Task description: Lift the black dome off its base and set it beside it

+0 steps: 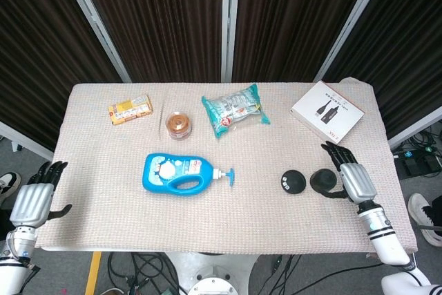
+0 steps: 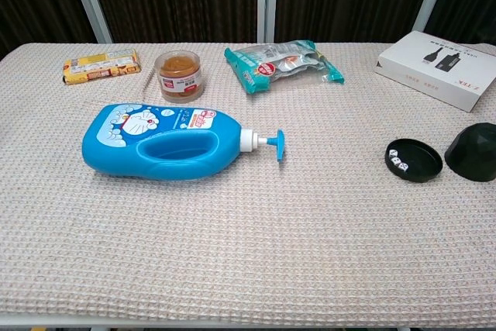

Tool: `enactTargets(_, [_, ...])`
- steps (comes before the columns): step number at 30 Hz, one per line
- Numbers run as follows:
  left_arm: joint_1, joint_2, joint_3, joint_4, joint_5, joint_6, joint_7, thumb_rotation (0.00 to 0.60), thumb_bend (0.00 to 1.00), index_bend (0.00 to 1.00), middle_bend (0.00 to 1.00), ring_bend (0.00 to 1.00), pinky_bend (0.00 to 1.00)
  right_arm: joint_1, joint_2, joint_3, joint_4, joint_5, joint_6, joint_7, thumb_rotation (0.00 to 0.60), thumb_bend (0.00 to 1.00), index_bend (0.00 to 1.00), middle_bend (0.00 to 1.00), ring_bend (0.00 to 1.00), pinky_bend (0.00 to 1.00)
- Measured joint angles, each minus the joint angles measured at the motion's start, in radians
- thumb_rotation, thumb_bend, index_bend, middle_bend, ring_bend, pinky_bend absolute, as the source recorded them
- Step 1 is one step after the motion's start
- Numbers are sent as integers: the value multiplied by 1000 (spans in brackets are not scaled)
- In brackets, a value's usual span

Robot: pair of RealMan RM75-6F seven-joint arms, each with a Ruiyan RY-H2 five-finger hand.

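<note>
The black dome (image 1: 322, 181) (image 2: 473, 153) stands on the cloth just right of its flat round base (image 1: 293, 182) (image 2: 414, 160), which carries small white dice. My right hand (image 1: 349, 176) lies beside the dome on its right, fingers spread and apart from it; the chest view does not show this hand. My left hand (image 1: 34, 198) hangs off the table's left edge, open and holding nothing.
A blue pump bottle (image 1: 181, 173) lies on its side mid-table. Behind it are a small jar (image 1: 179, 126), a snack bar (image 1: 130, 110) and a teal packet (image 1: 235, 108). A white box (image 1: 327, 111) sits at the back right corner.
</note>
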Motion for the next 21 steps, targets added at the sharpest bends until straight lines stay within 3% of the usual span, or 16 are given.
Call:
enactTargets(5, [0,12,-1,-13,-1,2,6,600,179,64,50,0,216,-31,47,20,-33,-14,105,-49,600,120,0,8,0,0])
enactTargets(11, [2,26,0,-18,-7,1,4,600,179,65,50,0,216,-66,85,8,-40,41,74,-219,600,376,0,5,0,0])
enactTargets(16, [3,21,1,-13,-8,-1,2,600,179,64,50,0,216,-124,70,-14,-18,47,146,-387,600,396,1,5,0,0])
enactTargets(21, [3,11,6,-7,0,-1,4,600,179,65,50,0,216,-185,35,-38,15,-18,286,-403,600,390,0,8,0,0])
